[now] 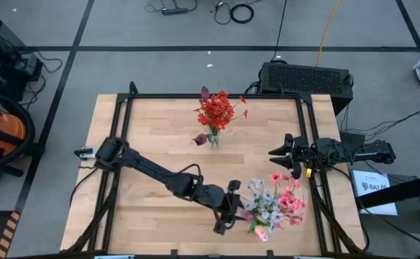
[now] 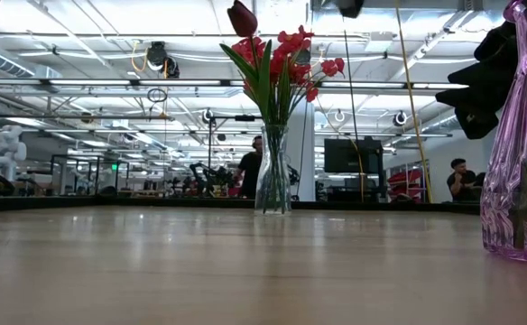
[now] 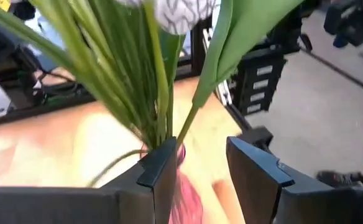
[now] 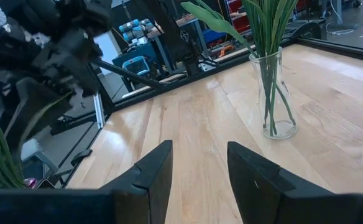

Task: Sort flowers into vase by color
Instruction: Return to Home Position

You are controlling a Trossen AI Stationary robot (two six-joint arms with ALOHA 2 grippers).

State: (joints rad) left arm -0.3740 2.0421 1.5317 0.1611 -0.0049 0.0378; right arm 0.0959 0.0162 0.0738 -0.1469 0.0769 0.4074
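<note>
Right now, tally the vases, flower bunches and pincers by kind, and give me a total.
Clear glass vase: 1
Purple vase: 1
Red and maroon bunch, in the clear glass vase: 1
Pink and white bunch, in the purple vase: 1
Pincers, both open: 2 (left pincer, right pincer)
Total: 6

Flowers, artificial: red clusters [image 1: 217,111] and maroon tulip buds [image 2: 242,18] upright in clear glass vase [image 2: 273,181], table [image 1: 160,129] far-centre; pink blossoms [image 1: 290,198] and white sprays [image 1: 266,205] in purple vase [image 2: 516,181], near-right corner.
</note>
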